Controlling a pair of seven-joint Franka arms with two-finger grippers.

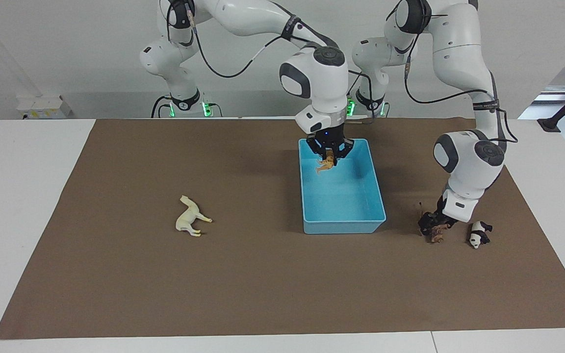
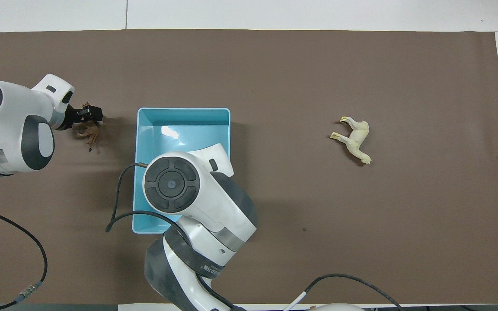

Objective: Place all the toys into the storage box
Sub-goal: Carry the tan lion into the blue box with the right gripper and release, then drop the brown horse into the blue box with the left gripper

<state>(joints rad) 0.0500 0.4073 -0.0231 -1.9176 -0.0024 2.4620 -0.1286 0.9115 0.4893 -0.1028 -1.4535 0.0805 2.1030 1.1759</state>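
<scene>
Right gripper holds the tiger over the blue box; left gripper is down at the lion.

The right gripper [image 1: 330, 153] hangs over the middle of the storage box [image 1: 378, 196], fingers pinched on the orange tiger [image 1: 325, 164], which dangles above the box floor. Nothing else shows in the box. The left gripper [image 1: 431, 226] is low on the mat at the left arm's end, its fingers around the brown lion [image 2: 88, 133]; whether they have clamped it I cannot tell. The panda [image 1: 478, 234] lies on its side just beside it. The cream horse [image 1: 191, 216] lies on its side toward the right arm's end, well apart from the box.
</scene>
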